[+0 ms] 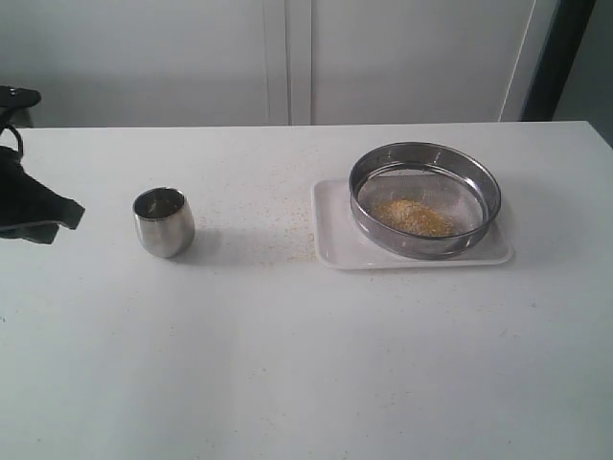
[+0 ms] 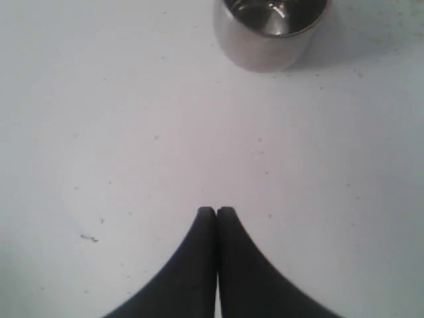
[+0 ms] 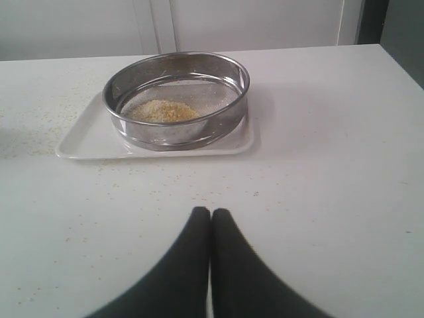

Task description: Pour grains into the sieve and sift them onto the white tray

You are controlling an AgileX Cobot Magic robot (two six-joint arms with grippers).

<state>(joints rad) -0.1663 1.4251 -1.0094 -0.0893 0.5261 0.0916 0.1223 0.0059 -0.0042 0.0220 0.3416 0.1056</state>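
Left wrist view: the left jaws are pressed fully together with nothing between them, above the white desk [image 2: 99, 132]. A small steel cup [image 2: 268, 33] stands upright beyond their tips, clear of them. Right wrist view: the right jaws are likewise closed tight and empty, over the desk and well short of the white tray [image 3: 86, 140]. The sieve [image 3: 175, 129] sits on the tray and covers most of it, with a low mound of golden-yellow grains [image 3: 162, 110] lying on its mesh. Exterior view: the left arm [image 1: 34, 206] is at the desk's left edge, the cup stands between it and the tray, and stray specks [image 1: 287, 225] dot the desk between cup and tray.
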